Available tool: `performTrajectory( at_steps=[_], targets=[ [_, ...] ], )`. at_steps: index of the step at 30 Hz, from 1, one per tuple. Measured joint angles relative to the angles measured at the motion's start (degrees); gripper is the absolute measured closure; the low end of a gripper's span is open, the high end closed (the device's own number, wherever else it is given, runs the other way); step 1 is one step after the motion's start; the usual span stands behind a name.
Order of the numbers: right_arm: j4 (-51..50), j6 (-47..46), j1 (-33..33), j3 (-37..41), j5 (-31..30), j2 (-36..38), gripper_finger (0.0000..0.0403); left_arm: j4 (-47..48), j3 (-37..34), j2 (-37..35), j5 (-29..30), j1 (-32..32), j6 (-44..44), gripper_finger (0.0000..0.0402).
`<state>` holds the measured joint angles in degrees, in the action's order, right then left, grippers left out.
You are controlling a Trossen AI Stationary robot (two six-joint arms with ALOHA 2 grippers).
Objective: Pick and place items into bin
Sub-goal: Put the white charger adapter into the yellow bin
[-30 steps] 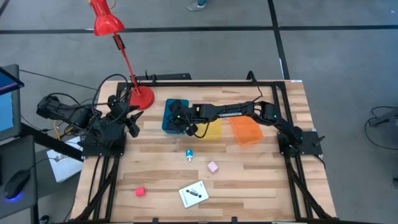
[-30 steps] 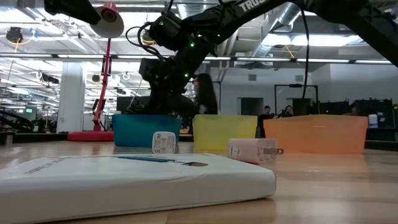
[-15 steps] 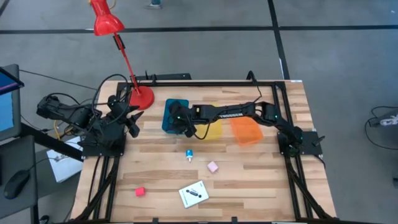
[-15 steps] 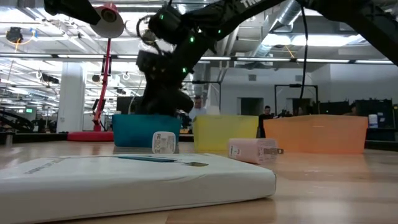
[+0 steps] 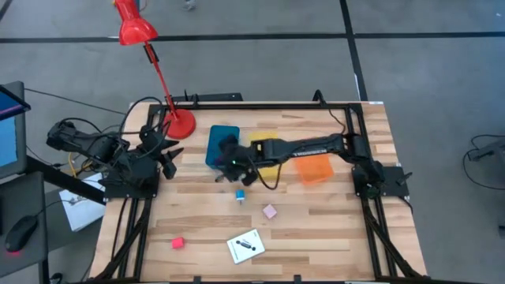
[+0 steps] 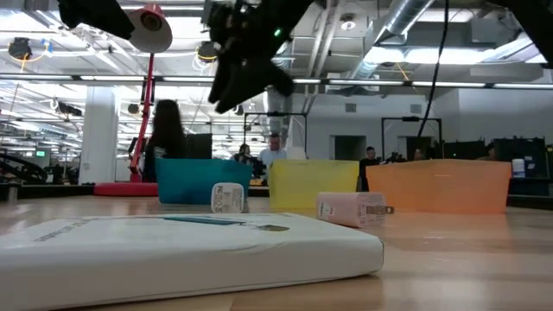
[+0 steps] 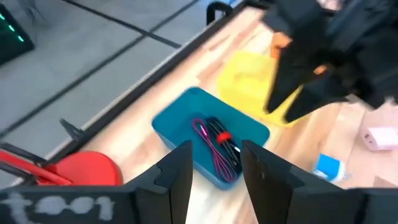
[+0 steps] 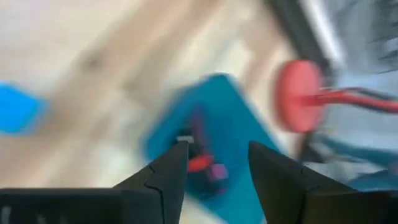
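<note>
My right gripper point(image 5: 225, 164) point(image 8: 214, 152) hangs open and holds nothing. It is above the near edge of the blue bin point(image 5: 222, 140) and high over it in the low view point(image 6: 246, 73). In the bin lie a pink cord point(image 7: 208, 146) and a bundled black cable. A light-blue block point(image 5: 240, 195), a pink block point(image 5: 270, 211), a red block point(image 5: 177, 243) and a white box with a black mark point(image 5: 245, 245) lie flat on the table. My left gripper point(image 5: 166, 150) point(image 7: 216, 146) waits open at the table's left.
A yellow bin point(image 5: 268, 158) and an orange bin point(image 5: 313, 167) stand in a row to the right of the blue one. A red desk lamp's base point(image 5: 179, 124) sits at the far left of the table. People move in the room behind point(image 6: 164, 130).
My right gripper has come up out of the blue bin and drawn back a little toward the table's near edge, now standing well above the bin's rim. The cord and bundled black cable stay in the bin. A person has walked into view behind the table.
</note>
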<state>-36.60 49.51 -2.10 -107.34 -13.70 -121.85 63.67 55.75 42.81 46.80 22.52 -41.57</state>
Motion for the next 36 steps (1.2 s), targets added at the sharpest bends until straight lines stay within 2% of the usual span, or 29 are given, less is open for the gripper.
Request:
performTrajectory(
  at_steps=[6, 10, 13, 16, 24, 27, 36],
  targets=[
    [-14.42, -17.62, -5.52, 0.03, 12.12, 3.05, 0.0259, 0.4, 0.0, 2.21, -0.05, 0.0, -3.23, 0.0276],
    [-20.62, -29.63, -9.78, 0.05, 12.42, 3.71, 0.0257, 0.35, 0.0, 5.04, -2.55, 0.0, -3.23, 0.0276],
    [-23.5, -35.23, -12.78, 0.05, 12.38, 3.64, 0.0249, 0.33, 0.0, 7.53, -5.58, 0.0, -3.23, 0.0276],
    [-23.8, -38.41, -15.39, 0.04, 12.35, 2.67, 0.0238, 0.28, 0.0, 10.88, -8.02, 0.0, -3.31, 0.0276],
    [-22.01, -45.35, -18.92, 0.16, 12.13, 1.49, 0.0199, -1.52, -0.02, 22.1, -8.58, -0.02, -2.56, 0.0273],
    [-22.77, -45.65, -19.2, 0.03, 12.1, 1.72, 0.0186, -6.01, -0.02, 26.68, -9.42, -0.02, -1.29, 0.0266],
    [-30.81, -53.89, -19.14, 0.08, 11.85, 2.21, 0.0182, -26.94, -0.02, 38.86, -17.13, -0.9, 14.2, 0.0226]
  ],
)
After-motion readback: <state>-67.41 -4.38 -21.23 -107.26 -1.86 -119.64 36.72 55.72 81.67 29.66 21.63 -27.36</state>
